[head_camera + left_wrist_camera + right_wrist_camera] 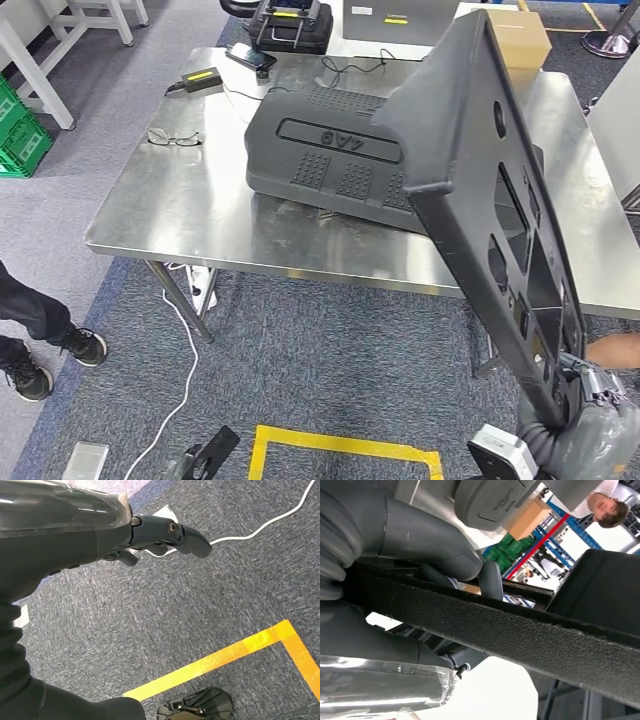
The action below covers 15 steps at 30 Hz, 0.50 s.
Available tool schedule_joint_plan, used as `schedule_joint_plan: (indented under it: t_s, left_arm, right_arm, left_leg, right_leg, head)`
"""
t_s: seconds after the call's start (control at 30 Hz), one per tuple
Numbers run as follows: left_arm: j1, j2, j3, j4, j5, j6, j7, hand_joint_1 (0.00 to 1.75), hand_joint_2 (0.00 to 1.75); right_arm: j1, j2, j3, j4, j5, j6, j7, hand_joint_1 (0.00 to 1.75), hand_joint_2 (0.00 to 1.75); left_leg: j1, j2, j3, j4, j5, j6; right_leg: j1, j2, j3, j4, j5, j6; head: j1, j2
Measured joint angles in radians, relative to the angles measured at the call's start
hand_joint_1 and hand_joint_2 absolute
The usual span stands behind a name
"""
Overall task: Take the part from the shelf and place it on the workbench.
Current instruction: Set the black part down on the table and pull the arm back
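Note:
My right hand (596, 420) grips the lower end of a long dark grey plastic part (483, 190) with several cut-out holes. The part slants up and leftward, its top end over the steel workbench (189, 215). In the right wrist view the thumb (425, 535) lies on one side of the part's textured edge (516, 630) and the other fingers on the opposite side. A second dark moulded part (324, 150) lies flat on the workbench. My left hand (166, 532) hangs over the carpet, its fingers apart and holding nothing.
On the workbench lie a pair of glasses (175, 137), a phone (251, 56), a black box with a yellow label (198, 78), a case (290, 25) and a cardboard box (521, 38). A person's shoes (45, 360) stand at the left. Yellow floor tape (343, 445) and a white cable (181, 380) cross the carpet.

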Motion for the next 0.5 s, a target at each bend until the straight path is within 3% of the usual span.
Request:
schedule_joint_plan:
  t_s: [0.33,0.5]
  left_arm:
    - [-0.006,0.0,-0.007,0.0,-0.015,-0.018,0.002,0.0,1.75]
    - [-0.014,0.0,-0.025,0.0,-0.034,-0.057,-0.012,0.0,1.75]
  right_arm:
    - [-0.051,-0.026,0.027,-0.004,0.032,0.0,0.008,1.75,1.75]
    - [-0.122,-0.055,0.046,0.011,0.081,0.007,0.061,1.75,1.75]
  left_leg:
    - [0.0,0.0,0.0,0.0,0.0,0.0]
    - [0.0,0.0,0.0,0.0,0.0,0.0]
  right_leg:
    - [0.0,0.0,0.0,0.0,0.0,0.0]
    - [0.0,0.0,0.001,0.0,0.0,0.0]
  head:
    - [0.0,0.0]
    - [0.0,0.0]
